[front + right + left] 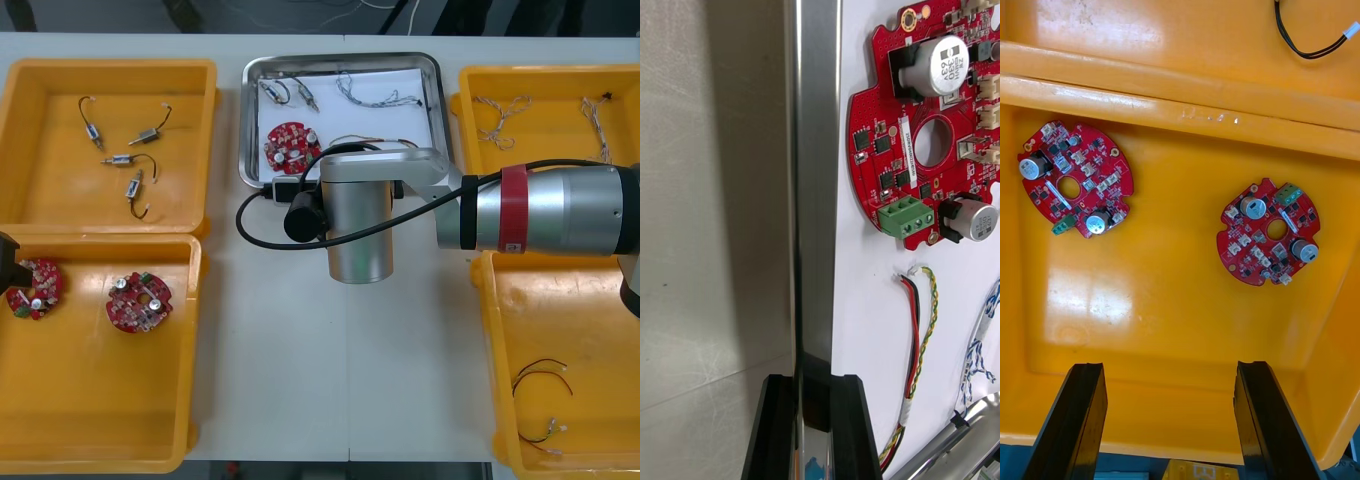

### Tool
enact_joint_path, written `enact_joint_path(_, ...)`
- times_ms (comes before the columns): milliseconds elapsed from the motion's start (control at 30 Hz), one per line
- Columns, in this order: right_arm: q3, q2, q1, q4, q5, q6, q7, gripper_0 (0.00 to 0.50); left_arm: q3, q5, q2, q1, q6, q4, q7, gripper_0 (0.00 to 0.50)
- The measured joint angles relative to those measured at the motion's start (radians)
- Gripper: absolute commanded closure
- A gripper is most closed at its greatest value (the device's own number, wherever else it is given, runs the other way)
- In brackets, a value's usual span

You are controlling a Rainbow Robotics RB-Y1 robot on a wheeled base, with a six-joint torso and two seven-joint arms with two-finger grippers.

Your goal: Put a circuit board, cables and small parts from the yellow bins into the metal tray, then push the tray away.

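Note:
The metal tray, white inside, holds a red circuit board, small metal parts and a blue and white cable. My right gripper is at the tray's near edge. In the right wrist view it is shut on the tray's rim, with the board and a red and yellow cable beyond. At the table's left edge my left gripper stands open above the near left bin, which holds two boards.
The far left bin holds several small metal parts. Light twisted cables lie in the far right bin, and black cables lie in the near right bin. My right arm spans the table's middle.

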Motion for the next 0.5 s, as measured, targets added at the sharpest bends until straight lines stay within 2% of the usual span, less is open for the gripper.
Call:
enact_joint_path(167, -0.005, 0.000, 0.000, 0.002, 0.000, -0.006, 0.000, 0.493, 0.000, 0.000, 0.000, 0.000, 0.000, 0.000, 0.000, 0.000)
enact_joint_path(200, -0.005, 0.000, 0.000, 0.002, 0.000, -0.007, 0.000, 0.385, 0.000, 0.000, 0.000, 0.000, 0.000, 0.000, 0.000, 0.000)
enact_joint_path(233, -0.005, 0.000, 0.000, 0.002, 0.000, -0.007, 0.001, 0.329, 0.000, 0.000, 0.000, 0.000, 0.000, 0.000, 0.000, 0.000)
enact_joint_path(267, -0.005, 0.000, 0.000, 0.002, 0.000, -0.007, 0.001, 0.208, 0.000, 0.000, 0.000, 0.000, 0.000, 0.000, 0.000, 0.000)
enact_joint_path(300, -0.005, 0.000, 0.000, 0.002, 0.000, -0.008, 0.002, 0.120, 0.000, 0.000, 0.000, 0.000, 0.000, 0.000, 0.000, 0.000)
enact_joint_path(400, -0.005, 0.000, 0.000, 0.002, 0.000, -0.010, 0.012, 0.009, 0.000, 0.000, 0.000, 0.000, 0.000, 0.000, 0.000, 0.000)
enact_joint_path(500, -0.005, 0.000, 0.000, 0.002, 0.000, -0.010, 0.037, 0.000, 0.000, 0.000, 0.000, 0.000, 0.000, 0.000, 0.000, 0.000)
